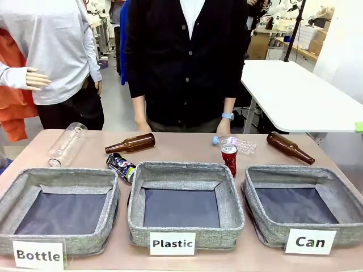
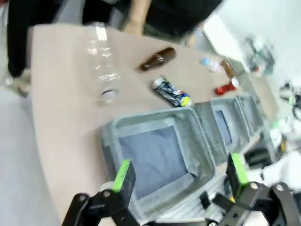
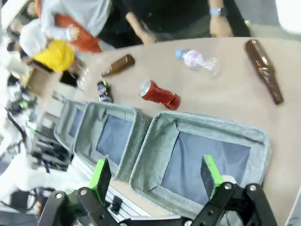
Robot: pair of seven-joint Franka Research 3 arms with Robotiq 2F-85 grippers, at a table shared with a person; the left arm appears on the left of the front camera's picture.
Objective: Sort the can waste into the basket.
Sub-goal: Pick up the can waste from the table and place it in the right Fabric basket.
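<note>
A red can (image 1: pixel 229 158) with a silver top stands upright just behind the gap between the middle basket and the "Can" basket (image 1: pixel 338 199). A dark blue-black crushed can (image 1: pixel 121 167) lies between the left and middle baskets. From the right wrist the red can (image 3: pixel 160 94) looks tipped over, beyond the empty "Can" basket (image 3: pixel 162 139), over whose near edge my right gripper (image 3: pixel 155 174) hangs open. My left gripper (image 2: pixel 181 174) is open above the "Bottle" basket (image 2: pixel 110 141); the dark can (image 2: pixel 171 92) lies past it.
Brown glass bottles (image 1: pixel 130 144) (image 1: pixel 290 147) and clear plastic bottles (image 1: pixel 67 144) (image 1: pixel 235 143) lie along the far half of the table. The "Plastic" basket (image 1: pixel 135 205) sits in the middle. A person stands at the far edge with hands near the table.
</note>
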